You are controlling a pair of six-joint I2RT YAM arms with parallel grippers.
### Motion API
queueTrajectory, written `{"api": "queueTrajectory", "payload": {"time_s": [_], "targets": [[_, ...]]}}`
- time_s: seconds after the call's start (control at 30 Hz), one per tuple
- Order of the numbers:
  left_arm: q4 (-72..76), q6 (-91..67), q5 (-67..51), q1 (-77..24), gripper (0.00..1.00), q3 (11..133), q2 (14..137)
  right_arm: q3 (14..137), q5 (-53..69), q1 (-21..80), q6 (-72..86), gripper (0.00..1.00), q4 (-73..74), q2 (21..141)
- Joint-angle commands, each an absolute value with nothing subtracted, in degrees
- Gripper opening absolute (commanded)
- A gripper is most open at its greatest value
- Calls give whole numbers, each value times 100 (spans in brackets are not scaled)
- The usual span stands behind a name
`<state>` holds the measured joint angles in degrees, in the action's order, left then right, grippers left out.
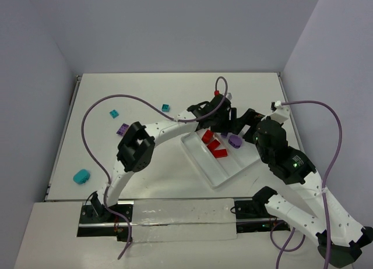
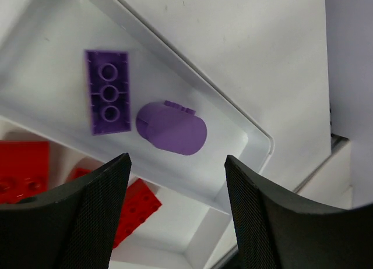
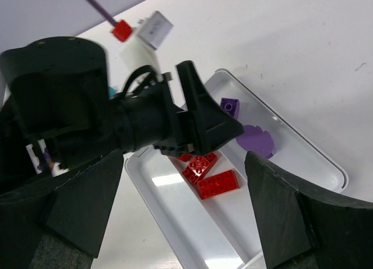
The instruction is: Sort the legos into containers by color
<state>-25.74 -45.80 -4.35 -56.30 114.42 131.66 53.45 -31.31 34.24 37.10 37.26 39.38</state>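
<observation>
While top view hides it under arm, left wrist view shows studded purple brick point(image 2: 108, 99) just beside rounded purple brick point(image 2: 172, 128), in outer compartment of tray point(image 2: 263, 142). Teal legos point(image 1: 113, 113) loose on surface point(image 1: 145, 88), 9 o'clock of tray. Wide, empty: left fingers point(image 2: 76, 222), right fingers point(image 3: 291, 222).

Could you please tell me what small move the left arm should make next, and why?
Probably lift the left gripper up and away from the tray. Its jaws stand open and empty above the compartment where the purple studded brick and the rounded purple brick already lie, while a loose purple brick waits on the table.
</observation>
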Motion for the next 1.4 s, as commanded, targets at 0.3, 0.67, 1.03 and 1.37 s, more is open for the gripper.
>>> {"api": "queueTrajectory", "payload": {"time_s": [0.3, 0.67, 1.03, 1.37], "targets": [[-3353, -3500, 1430, -3948, 85, 8100, 9662, 5440, -3201, 3401, 3830, 93, 3432, 3845], [-3534, -2987, 2469, -1802, 99, 6893, 9345, 5421, -3052, 3410, 3806, 93, 3263, 3988], [-3577, -2921, 2821, -1457, 99, 7705, 10932, 5370, -2992, 3410, 3811, 93, 3194, 4055], [-3029, -2853, 2235, -1174, 99, 7520, 11158, 5414, -2934, 3410, 3753, 93, 3113, 4203]]}}
